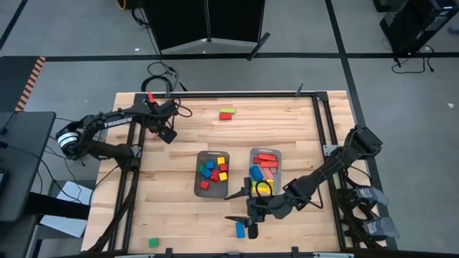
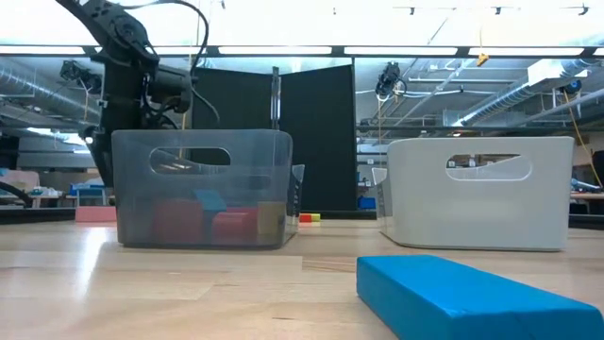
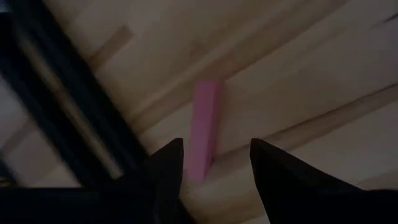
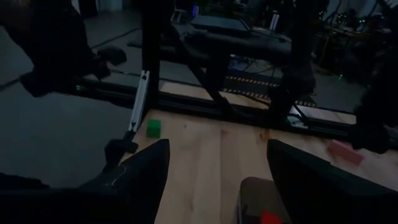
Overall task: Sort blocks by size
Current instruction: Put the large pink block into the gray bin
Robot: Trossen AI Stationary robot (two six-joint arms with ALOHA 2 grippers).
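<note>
I had the left claw (image 3: 211, 163) spread, above the long pink wooden block (image 3: 205, 127) upper left on the table; next, lower onto it. Right claw (image 1: 242, 208) hung released at lower centre

The table (image 1: 301, 122) is pale wood with a light grain, framed in black. A dark grey tray (image 1: 212, 174) holds red, blue, yellow and green blocks; the pale grey tray (image 1: 266, 168) holds red, pink, blue and yellow bars. Near the far edge lie a green bar (image 1: 228, 111) and a red bar (image 1: 225, 117). A blue bar (image 1: 239, 229) lies by the near edge, a green cube (image 1: 153, 243) at the near left corner. A pink bar (image 3: 205, 127) lies by the left edge.
</note>
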